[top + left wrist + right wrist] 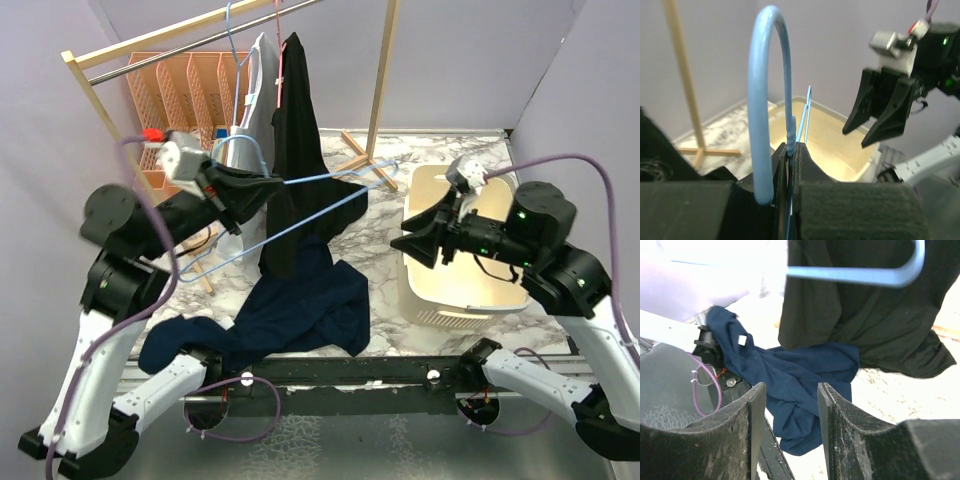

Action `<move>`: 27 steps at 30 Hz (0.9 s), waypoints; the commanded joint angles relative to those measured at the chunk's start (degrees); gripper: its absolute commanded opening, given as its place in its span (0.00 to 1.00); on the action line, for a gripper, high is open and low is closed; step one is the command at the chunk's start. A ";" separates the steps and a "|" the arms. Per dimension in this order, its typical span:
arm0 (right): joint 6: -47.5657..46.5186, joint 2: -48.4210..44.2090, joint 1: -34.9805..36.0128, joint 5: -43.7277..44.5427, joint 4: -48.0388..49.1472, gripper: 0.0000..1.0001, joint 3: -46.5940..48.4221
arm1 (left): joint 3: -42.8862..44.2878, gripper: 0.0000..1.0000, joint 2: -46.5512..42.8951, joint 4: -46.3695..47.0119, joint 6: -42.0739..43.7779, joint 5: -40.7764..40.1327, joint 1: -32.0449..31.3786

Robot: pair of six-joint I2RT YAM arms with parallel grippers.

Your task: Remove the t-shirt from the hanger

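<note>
1. Clamping the light blue hanger (755, 125) just below its hook, the left hand (275, 185) was clenched on the wire and held it out above the desk (375, 232).
2. The navy t-shirt (300, 305) lay crumpled on the desk beneath the hanger, near the arms' bases and off the wire.
3. The right hand (412, 248) hovered over the beige bin (450, 290). Its fingers were spread apart, grasping nothing and pointing toward the hanger.
4. A black garment (295, 130) hung from the wooden rack (180, 45) behind, and its lower edge reached down to the navy t-shirt.
5. A white garment (262, 90) hung just beside the black one.
6. An orange basket (180, 85) stood at the back left.
</note>
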 commanded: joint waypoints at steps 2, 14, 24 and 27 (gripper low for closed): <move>-1.60 -3.79 -0.40 -6.64 -3.03 0.47 3.66 | -0.30 0.00 5.43 3.19 -0.21 21.92 -0.08; -1.86 -3.57 -0.40 -16.99 -2.89 0.52 4.85 | -11.12 0.00 4.53 24.22 -13.82 37.50 -0.22; 0.27 -0.84 -0.40 -24.07 2.32 0.52 0.78 | -11.05 0.00 4.39 26.42 -15.68 36.92 -0.17; 0.62 -0.16 -0.40 -24.66 2.85 0.51 0.55 | -11.08 0.00 4.31 26.46 -15.66 36.31 -0.23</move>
